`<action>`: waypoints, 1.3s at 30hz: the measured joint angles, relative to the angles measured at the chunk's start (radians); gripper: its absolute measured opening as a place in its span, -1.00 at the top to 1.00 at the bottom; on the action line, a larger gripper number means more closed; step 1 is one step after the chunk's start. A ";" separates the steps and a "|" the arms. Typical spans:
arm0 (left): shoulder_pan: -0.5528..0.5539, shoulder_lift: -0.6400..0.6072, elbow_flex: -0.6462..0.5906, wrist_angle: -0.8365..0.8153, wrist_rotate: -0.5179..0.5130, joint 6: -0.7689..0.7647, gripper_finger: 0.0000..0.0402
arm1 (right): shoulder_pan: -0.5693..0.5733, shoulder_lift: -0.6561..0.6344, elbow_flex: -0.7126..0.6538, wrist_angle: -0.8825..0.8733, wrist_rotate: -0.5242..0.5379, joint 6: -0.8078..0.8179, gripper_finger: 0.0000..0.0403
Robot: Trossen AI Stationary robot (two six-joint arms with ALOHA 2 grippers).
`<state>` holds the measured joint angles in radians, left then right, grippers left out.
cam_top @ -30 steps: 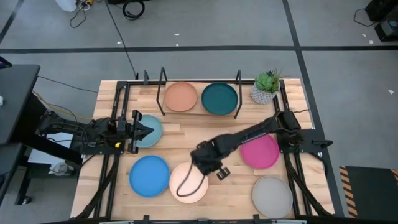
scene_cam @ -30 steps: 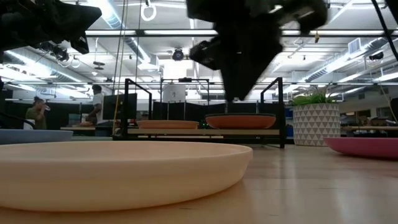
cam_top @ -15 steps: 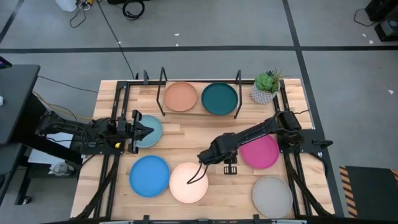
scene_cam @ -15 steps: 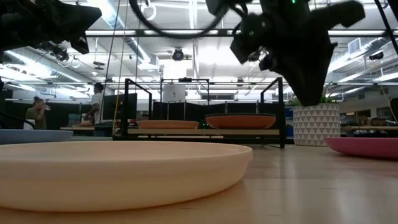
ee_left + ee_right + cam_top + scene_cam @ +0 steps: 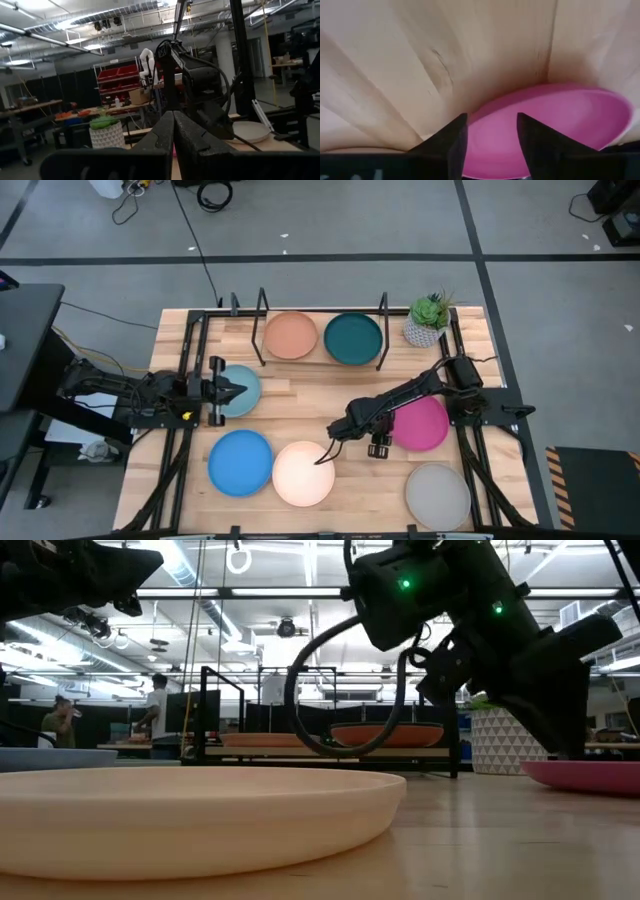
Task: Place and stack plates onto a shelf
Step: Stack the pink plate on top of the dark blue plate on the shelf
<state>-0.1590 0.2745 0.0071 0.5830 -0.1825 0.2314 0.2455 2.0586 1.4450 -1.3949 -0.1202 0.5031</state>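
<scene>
Peach, orange and dark teal are the only colours up on the shelf (image 5: 322, 361) so far: the peach plate (image 5: 290, 336) and the dark teal plate (image 5: 352, 338) lie side by side on its pale board, the peach one on its own, the dark teal one stacked on an orange plate. By my count that leaves most of the job still to do.

Down on the table the light blue plate (image 5: 243, 390) sits at the left, just under the left gripper (image 5: 216, 390), which waits there with its fingers pressed together, holding nothing. Near the front edge the bright blue plate (image 5: 240, 462) and the cream plate (image 5: 303, 473) lie next to each other, the grey plate (image 5: 438, 495) is at the front right corner, and the magenta plate (image 5: 419, 423) lies between the grey one and the little potted plant (image 5: 429, 320).

The right gripper (image 5: 377, 446) hangs low at the near rim of the magenta plate, fingers spread and pointing at the rim in its wrist view, with nothing between them. I'd judge the magenta plate is next in line for the shelf, and four more must follow it. I see eight plates in all; the orange one shows under the dark teal one.
</scene>
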 joint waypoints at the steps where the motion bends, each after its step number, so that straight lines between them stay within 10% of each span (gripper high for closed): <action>1: 0.000 0.000 0.000 0.001 0.000 0.015 0.92 | 0.000 0.000 -0.009 0.004 -0.010 0.012 0.09; 10: 0.000 0.000 0.000 0.009 0.000 0.080 0.92 | 0.000 0.000 -0.067 0.059 -0.066 0.017 0.09; 25: 0.000 0.000 0.000 0.009 0.000 0.101 0.92 | 0.000 -0.001 -0.087 0.114 -0.080 -0.078 0.80; 39: 0.000 0.000 0.000 0.009 0.000 0.091 0.92 | 0.064 0.000 0.135 0.002 0.156 -0.341 0.92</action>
<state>-0.1593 0.2745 0.0067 0.5922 -0.1822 0.3220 0.3095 2.0582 1.5796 -1.3930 0.0362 0.1617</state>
